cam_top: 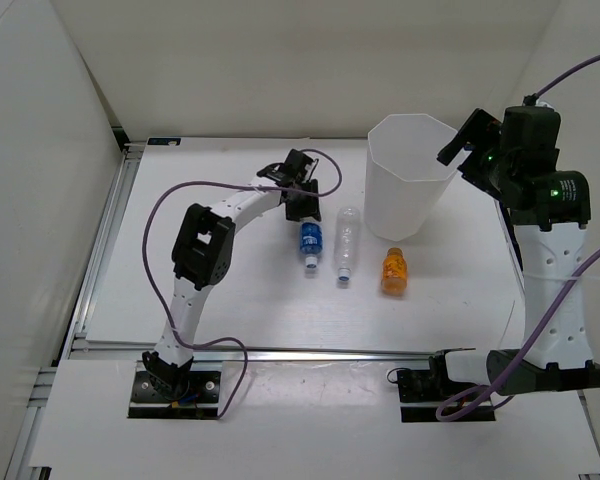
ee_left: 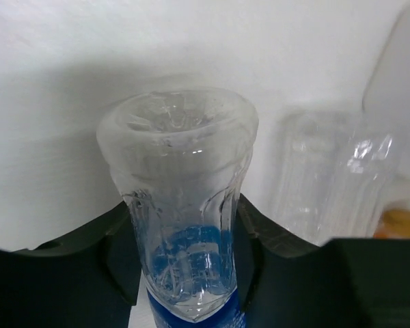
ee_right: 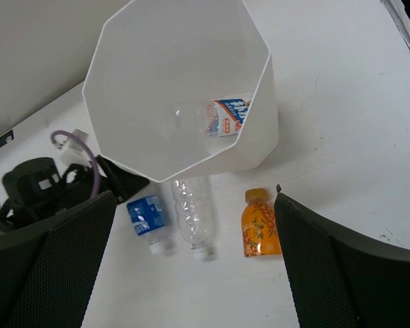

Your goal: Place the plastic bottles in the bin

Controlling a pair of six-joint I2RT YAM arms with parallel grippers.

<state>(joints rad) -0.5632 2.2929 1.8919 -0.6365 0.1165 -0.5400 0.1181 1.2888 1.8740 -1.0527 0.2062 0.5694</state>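
The blue-label bottle (cam_top: 311, 243) lies on the table, cap toward me. My left gripper (cam_top: 302, 207) is closed on its base end; in the left wrist view the fingers (ee_left: 119, 239) press both sides of the bottle (ee_left: 181, 178). The plain clear bottle (cam_top: 347, 243) and the orange bottle (cam_top: 395, 271) lie to its right. The bin (cam_top: 412, 180) stands behind them. In the right wrist view the bin (ee_right: 123, 137) holds the printed-label bottle (ee_right: 225, 117). My right gripper (cam_top: 467, 145) is open and empty, raised beside the bin's right rim.
The white table ends at a metal rail (cam_top: 100, 240) on the left and near sides. White walls stand close at the back and sides. The left arm's purple cable (cam_top: 195, 187) loops over the table's left part.
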